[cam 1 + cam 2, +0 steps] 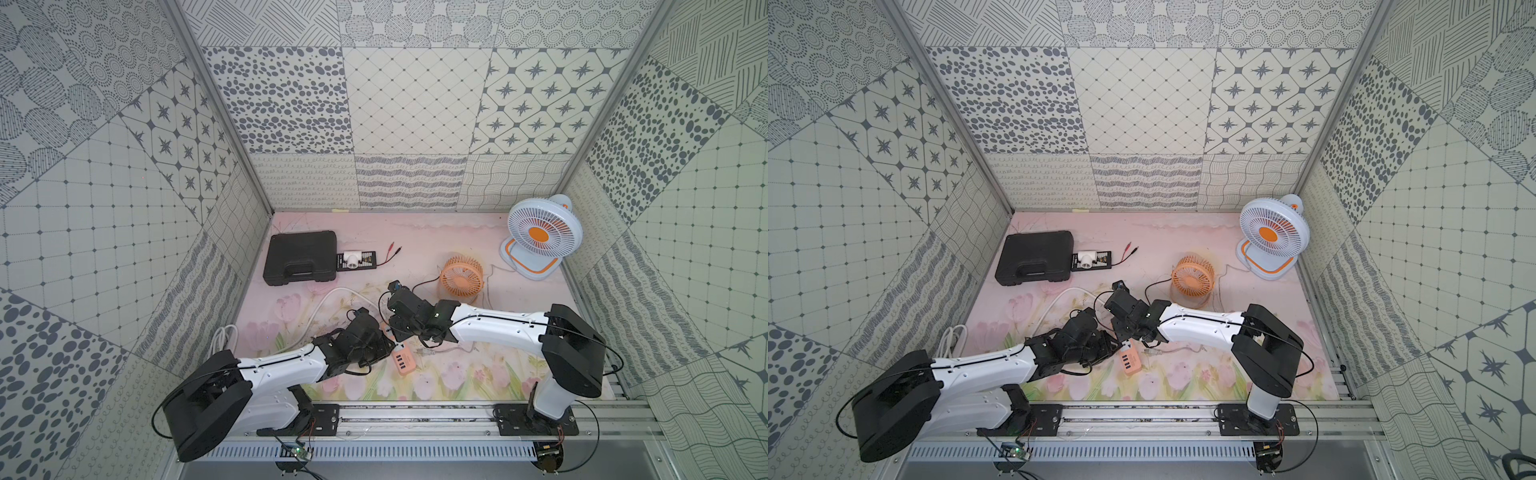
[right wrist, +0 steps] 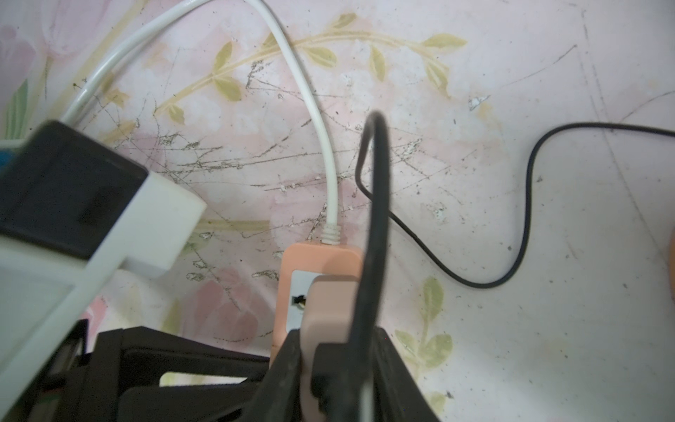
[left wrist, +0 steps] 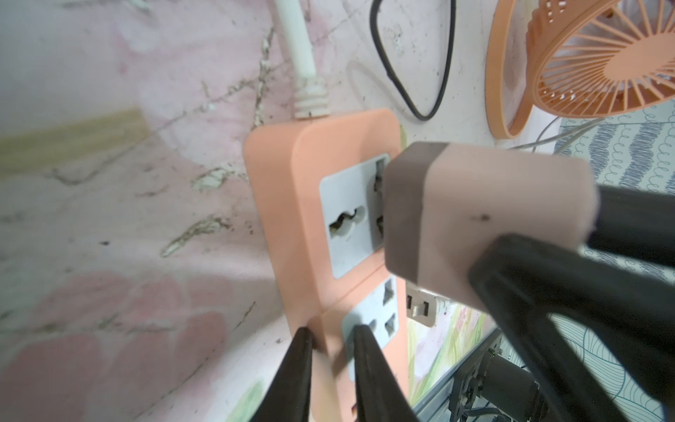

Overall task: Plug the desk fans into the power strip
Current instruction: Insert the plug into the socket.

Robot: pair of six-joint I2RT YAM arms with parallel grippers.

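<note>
Jaws, right gripper (image 2: 336, 339): clamped on plug (image 3: 475, 219), its nose at cord-end socket (image 3: 347, 223).
Jaws, left gripper (image 3: 332, 339): narrowly parted astride strip edge; grip unconfirmed.
Power strip (image 3: 292, 190): on worktop (image 1: 498, 374) between arms; judged light, rigid, slide-prone; hold long sides.

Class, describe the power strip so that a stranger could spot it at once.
On the pink floral mat, look front and centre. The power strip lies there: a short peach bar with white sockets and a thick white cord, unlike the round orange fan behind.

Bright, even light; blurred wrist foregrounds.
</note>
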